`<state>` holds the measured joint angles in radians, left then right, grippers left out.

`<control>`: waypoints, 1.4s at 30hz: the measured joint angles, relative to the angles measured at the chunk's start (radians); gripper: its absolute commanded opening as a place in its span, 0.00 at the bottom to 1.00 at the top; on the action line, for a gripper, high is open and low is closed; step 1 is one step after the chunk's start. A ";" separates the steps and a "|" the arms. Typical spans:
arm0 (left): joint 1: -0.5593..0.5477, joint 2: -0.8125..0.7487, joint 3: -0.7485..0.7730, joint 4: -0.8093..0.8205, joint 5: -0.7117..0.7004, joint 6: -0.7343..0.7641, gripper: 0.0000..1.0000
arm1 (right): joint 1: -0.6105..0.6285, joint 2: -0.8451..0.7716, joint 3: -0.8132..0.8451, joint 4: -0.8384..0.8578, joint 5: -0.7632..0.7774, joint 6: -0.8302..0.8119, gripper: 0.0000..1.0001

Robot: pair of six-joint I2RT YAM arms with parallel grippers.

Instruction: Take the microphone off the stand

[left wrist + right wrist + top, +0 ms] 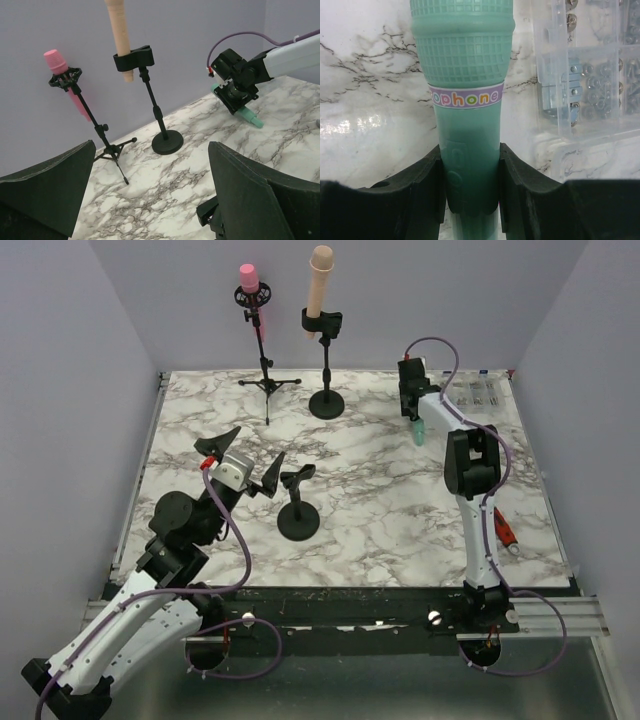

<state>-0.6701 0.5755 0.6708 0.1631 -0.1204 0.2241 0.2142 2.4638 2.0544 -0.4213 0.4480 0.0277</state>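
Note:
My right gripper is shut on a green toy microphone, its jaws clamped on the handle. It holds the microphone flat, low over the marble table at the back right, and it also shows in the left wrist view. A short black stand with an empty clip stands mid-table. My left gripper is open and empty just left of that stand, its jaws wide apart. A pink microphone sits in a tripod stand and a beige microphone in a round-base stand at the back.
A clear plastic box of screws lies at the back right, close beside the green microphone. A red-handled tool lies near the right arm's base. Walls close in the table at the back and sides.

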 measured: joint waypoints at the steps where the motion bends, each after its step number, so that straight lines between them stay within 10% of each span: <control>1: 0.000 0.003 0.000 0.000 0.000 0.001 0.98 | 0.000 0.007 0.011 0.000 -0.002 -0.002 0.37; 31: 0.000 0.040 -0.013 0.014 -0.030 0.046 0.97 | -0.018 0.063 0.146 -0.067 -0.083 0.051 0.99; 42: 0.000 0.041 -0.013 0.013 -0.031 0.045 0.97 | -0.018 -0.021 0.176 -0.134 -0.118 0.078 1.00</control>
<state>-0.6701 0.6163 0.6579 0.1764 -0.1509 0.2695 0.1963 2.4428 2.2303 -0.5552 0.3302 0.1059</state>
